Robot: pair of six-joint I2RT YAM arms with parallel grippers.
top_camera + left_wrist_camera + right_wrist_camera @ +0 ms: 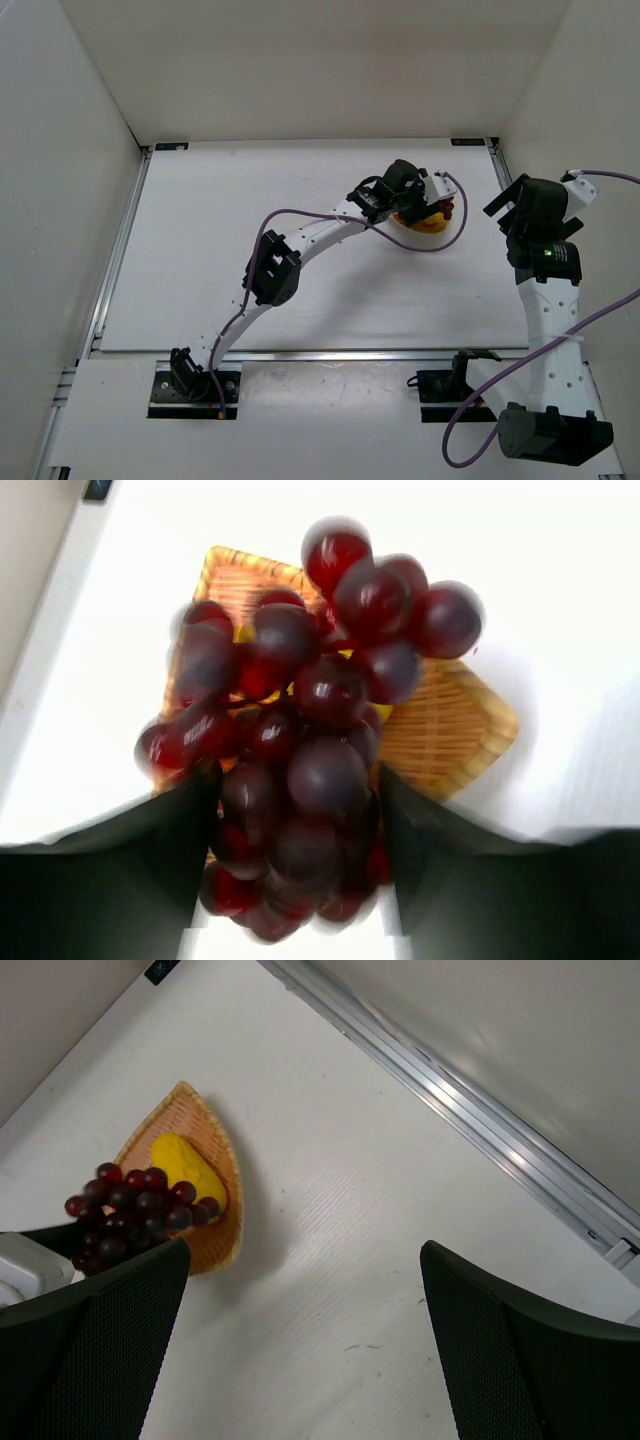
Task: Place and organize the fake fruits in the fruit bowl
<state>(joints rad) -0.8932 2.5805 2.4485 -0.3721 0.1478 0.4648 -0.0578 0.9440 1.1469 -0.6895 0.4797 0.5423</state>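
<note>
My left gripper [298, 780] is opening around the dark purple-red grape bunch [320, 760] over the tan woven fruit bowl [450, 730]. In the right wrist view the bunch [130, 1210] lies across the near part of the bowl [185, 1120], beside the yellow oblong fruit [185, 1165] that lies in it. I cannot tell whether the bunch rests on the bowl. The orange ball is hidden. In the top view the left gripper [425, 195] covers most of the bowl [430, 237]. My right gripper [305, 1255] is open and empty, raised to the right of the bowl.
The white table [250, 250] has a metal rail [480, 1120] along its right edge and white walls on three sides. The right arm [545, 250] stands raised at the table's right edge.
</note>
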